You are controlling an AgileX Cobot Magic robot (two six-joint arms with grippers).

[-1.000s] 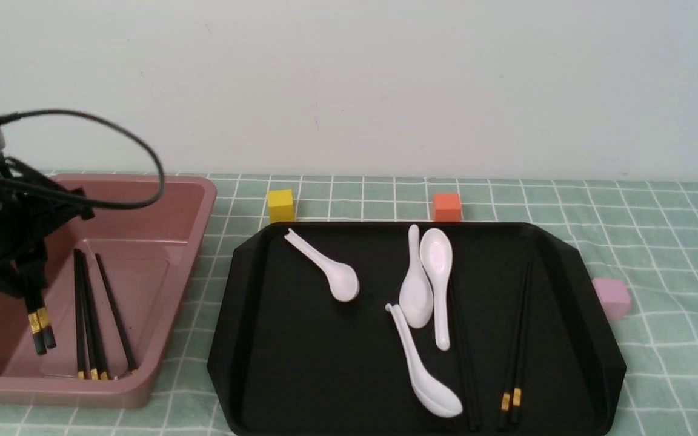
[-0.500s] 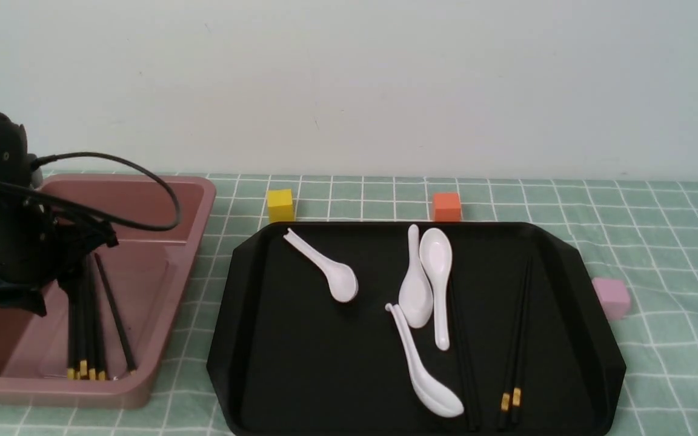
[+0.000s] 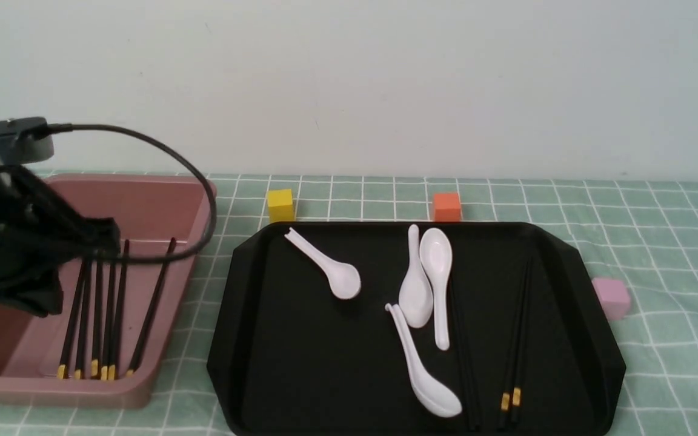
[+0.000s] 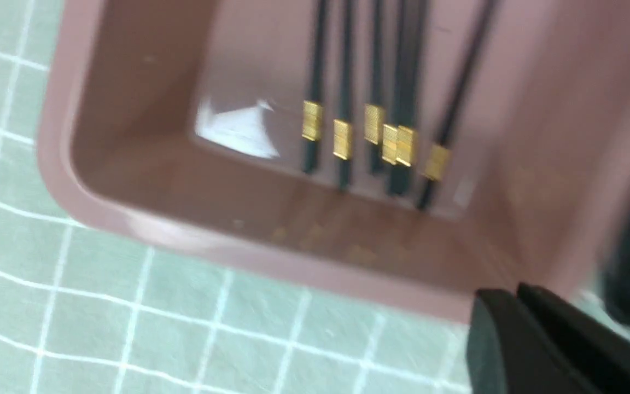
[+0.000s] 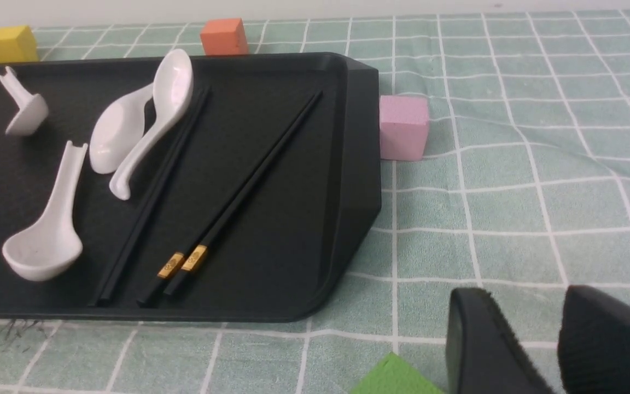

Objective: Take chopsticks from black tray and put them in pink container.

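Several black chopsticks [image 3: 106,315] with gold bands [image 4: 372,126] lie side by side in the pink container [image 3: 143,180], its near wall [image 4: 238,257] showing in the left wrist view. My left gripper [image 4: 503,298] hovers over the container, shut with nothing in it. On the right side of the black tray [image 3: 300,363] lies a gold-banded pair of chopsticks [image 3: 517,339], also visible in the right wrist view [image 5: 244,191]. A second dark pair [image 5: 156,191] lies beside it. My right gripper [image 5: 528,312] stands open and empty over the cloth, off the tray's right side.
Several white soup spoons [image 3: 437,272] lie on the tray. A yellow cube [image 3: 280,204] and an orange cube [image 3: 447,206] sit behind it, a pale pink cube [image 3: 611,298] at its right. A green piece [image 5: 397,377] lies near my right gripper.
My left gripper lowered a pair of chopsticks into the pink container, let them go and pulled back. The chopsticks in the container now lie fanned out.
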